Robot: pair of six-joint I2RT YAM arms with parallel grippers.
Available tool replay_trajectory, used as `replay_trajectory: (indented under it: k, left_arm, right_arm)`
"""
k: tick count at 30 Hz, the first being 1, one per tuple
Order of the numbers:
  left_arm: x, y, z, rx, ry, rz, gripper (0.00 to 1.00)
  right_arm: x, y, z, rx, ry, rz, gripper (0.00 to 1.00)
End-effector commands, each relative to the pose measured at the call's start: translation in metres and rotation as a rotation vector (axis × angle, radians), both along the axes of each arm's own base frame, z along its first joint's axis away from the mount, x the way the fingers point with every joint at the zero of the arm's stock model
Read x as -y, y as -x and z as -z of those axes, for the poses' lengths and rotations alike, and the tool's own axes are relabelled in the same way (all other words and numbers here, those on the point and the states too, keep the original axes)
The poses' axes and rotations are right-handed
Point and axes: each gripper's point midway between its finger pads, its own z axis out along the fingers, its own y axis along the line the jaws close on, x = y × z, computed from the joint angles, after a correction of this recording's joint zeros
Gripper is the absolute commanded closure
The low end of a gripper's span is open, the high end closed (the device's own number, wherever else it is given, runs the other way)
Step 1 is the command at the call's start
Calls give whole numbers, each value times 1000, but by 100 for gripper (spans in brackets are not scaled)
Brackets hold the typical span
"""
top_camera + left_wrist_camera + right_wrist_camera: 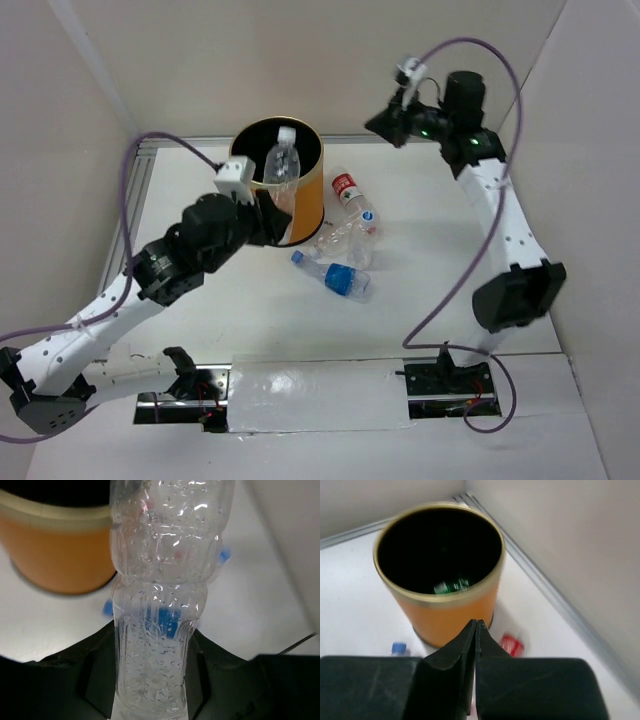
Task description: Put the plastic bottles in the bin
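My left gripper (pixel 268 212) is shut on the lower end of a clear plastic bottle (pixel 283 162) with a white cap, holding it upright over the mouth of the orange bin (pixel 310 200). In the left wrist view the wet clear bottle (pixel 160 605) fills the gap between the black fingers (pixel 220 670), with the bin (pixel 55 555) behind it on the left. My right gripper (pixel 380 125) hangs shut and empty high at the back right. Its closed tips (pixel 476 630) point at the bin (pixel 445 615), which holds a green-labelled bottle (pixel 451 586).
Four bottles lie on the table right of the bin: a red-labelled one (pixel 350 192), a crushed clear one (pixel 345 240), a clear one with a blue cap and a blue-labelled one (pixel 338 277). White walls close in at the left, back and right.
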Motion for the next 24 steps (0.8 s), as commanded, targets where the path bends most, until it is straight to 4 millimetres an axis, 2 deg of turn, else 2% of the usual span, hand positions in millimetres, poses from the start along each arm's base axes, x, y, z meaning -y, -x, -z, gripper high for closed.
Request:
replay_trajectory:
  k: [1, 2, 3, 4, 5, 6, 7, 8, 9, 10, 11, 12, 13, 14, 15, 16, 18, 19, 20, 21, 22, 24]
  left_arm:
    - [17, -30, -95, 274, 45, 33, 100]
    - [16, -41, -108, 323, 26, 12, 100]
    - [20, -59, -118, 347, 18, -16, 100]
    - [21, -72, -130, 392, 26, -40, 100]
    - [20, -85, -131, 406, 11, -73, 100]
    - [24, -107, -122, 390, -13, -107, 100]
    - [8, -128, -117, 386, -39, -196, 100]
    - [3, -141, -110, 373, -63, -240, 100]
    - [-1, -154, -103, 357, -74, -273, 100]
    - [-9, -177, -93, 332, -86, -327, 100]
    - [-16, -187, -87, 320, -95, -364, 98]
    - [-19, -196, -81, 311, -106, -378, 89]
    - [-29, -208, -88, 319, -101, -410, 85]
    - [-28, -221, -69, 280, -139, -415, 82]
    - [-26, -224, -57, 246, -170, -409, 77]
    - [-29, -230, -60, 241, -175, -418, 59]
    - [-25, -234, -44, 203, -206, -403, 33]
    - [-23, -235, -37, 189, -223, -387, 10]
    - [-21, -235, -36, 188, -219, -375, 2]
    - [-24, -230, -49, 208, -202, -379, 0]
    - [-25, -225, -49, 203, -211, -363, 0]
    - [-29, -215, -64, 225, -208, -350, 0]
  right_arm:
    - [49, 34, 48, -148, 71, 79, 97]
    - [62, 40, 63, -154, 104, 98, 94]
    - [79, 48, 103, -250, 124, 130, 87]
    - [87, 66, 107, -232, 148, 123, 56]
    - [92, 77, 121, -252, 165, 114, 40]
    - [97, 92, 152, -319, 189, 111, 22]
    - [99, 108, 157, -322, 204, 101, 1]
    - [98, 118, 165, -297, 231, 60, 1]
    - [100, 131, 182, -324, 236, 40, 1]
    - [101, 139, 180, -293, 245, 35, 1]
    - [99, 143, 182, -263, 248, 18, 1]
    - [98, 151, 193, -278, 242, 6, 1]
    - [98, 151, 189, -224, 245, 8, 1]
    - [97, 153, 191, -214, 239, 2, 1]
    - [96, 156, 199, -220, 236, -14, 1]
    - [92, 158, 198, -210, 235, -34, 1]
    - [87, 161, 201, -203, 221, -83, 1]
    - [82, 163, 202, -199, 216, -113, 1]
    - [80, 160, 205, -202, 210, -120, 1]
    - [75, 160, 206, -201, 212, -138, 1]
    - [68, 161, 208, -195, 214, -164, 1]
    - [64, 150, 213, -189, 232, -149, 1]
